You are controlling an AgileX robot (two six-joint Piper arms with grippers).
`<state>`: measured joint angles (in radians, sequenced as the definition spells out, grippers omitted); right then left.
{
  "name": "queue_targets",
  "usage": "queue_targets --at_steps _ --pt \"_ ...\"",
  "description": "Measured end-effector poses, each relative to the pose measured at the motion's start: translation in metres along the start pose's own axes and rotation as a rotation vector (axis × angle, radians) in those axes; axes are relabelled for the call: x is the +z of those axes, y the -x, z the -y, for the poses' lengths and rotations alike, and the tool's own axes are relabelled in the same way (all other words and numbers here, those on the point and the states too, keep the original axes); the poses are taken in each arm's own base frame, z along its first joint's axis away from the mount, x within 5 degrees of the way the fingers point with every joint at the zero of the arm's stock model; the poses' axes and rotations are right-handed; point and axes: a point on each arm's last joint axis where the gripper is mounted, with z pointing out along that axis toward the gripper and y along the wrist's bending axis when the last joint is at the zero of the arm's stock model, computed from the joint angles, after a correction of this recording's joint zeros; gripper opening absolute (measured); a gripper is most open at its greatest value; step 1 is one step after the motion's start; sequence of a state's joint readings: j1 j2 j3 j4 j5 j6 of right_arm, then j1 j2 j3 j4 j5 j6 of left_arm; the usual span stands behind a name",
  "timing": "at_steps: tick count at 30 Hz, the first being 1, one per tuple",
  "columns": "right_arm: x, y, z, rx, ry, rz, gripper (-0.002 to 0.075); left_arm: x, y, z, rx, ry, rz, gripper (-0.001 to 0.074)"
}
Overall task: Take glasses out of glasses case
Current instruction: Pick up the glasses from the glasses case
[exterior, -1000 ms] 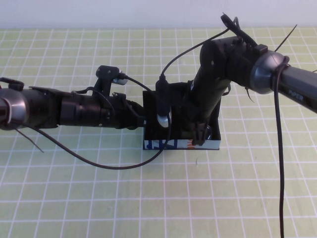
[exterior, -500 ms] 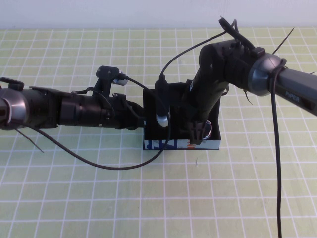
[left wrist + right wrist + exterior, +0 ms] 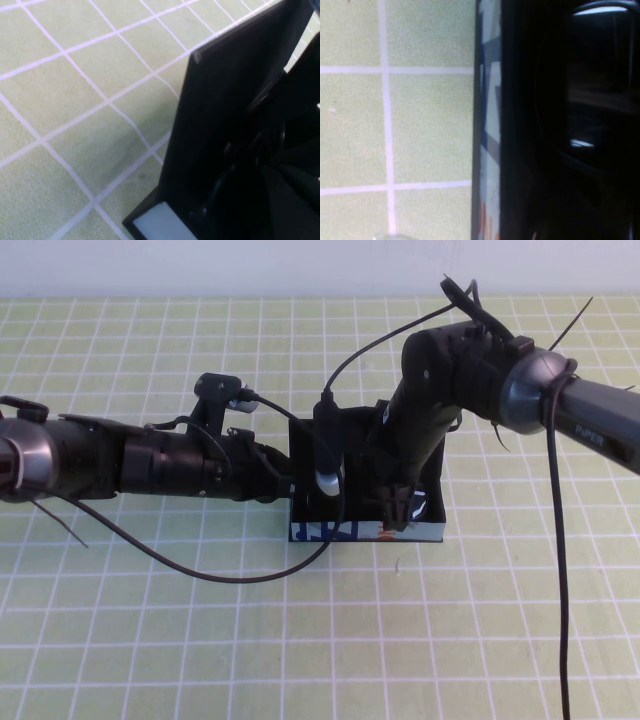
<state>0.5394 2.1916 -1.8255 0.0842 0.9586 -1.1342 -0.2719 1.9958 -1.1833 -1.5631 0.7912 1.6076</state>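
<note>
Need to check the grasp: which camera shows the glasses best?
The right wrist view: a dark lens of the glasses shows at its right side, inside the glasses case. In the high view the right gripper reaches into the case, hiding most. The left wrist view shows only dim curves; the left gripper sits at the case's left end.

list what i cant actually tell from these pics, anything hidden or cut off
- Right gripper, down inside the glasses case: in the high view the dark inside hides what is between its fingers, so no grip can be confirmed.
- Glasses: only one dark lens shows in the right wrist view; the rest is lost in shadow and cut off by the edge.
- Left gripper, at the case's left end: its tips are hidden behind the case wall.
</note>
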Motion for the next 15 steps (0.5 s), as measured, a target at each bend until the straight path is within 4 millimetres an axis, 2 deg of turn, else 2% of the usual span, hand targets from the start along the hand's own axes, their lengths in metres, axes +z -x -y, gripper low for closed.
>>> queue_targets --at_steps 8,15 --pt "-0.0031 0.0005 -0.0002 -0.001 0.003 0.000 0.0083 0.0000 0.0000 0.0000 0.000 0.000 0.000 -0.0004" --pt "-0.0055 0.0011 -0.0005 0.002 0.004 0.003 0.0041 0.0000 0.0000 0.0005 0.000 -0.005 0.000 -0.0004"
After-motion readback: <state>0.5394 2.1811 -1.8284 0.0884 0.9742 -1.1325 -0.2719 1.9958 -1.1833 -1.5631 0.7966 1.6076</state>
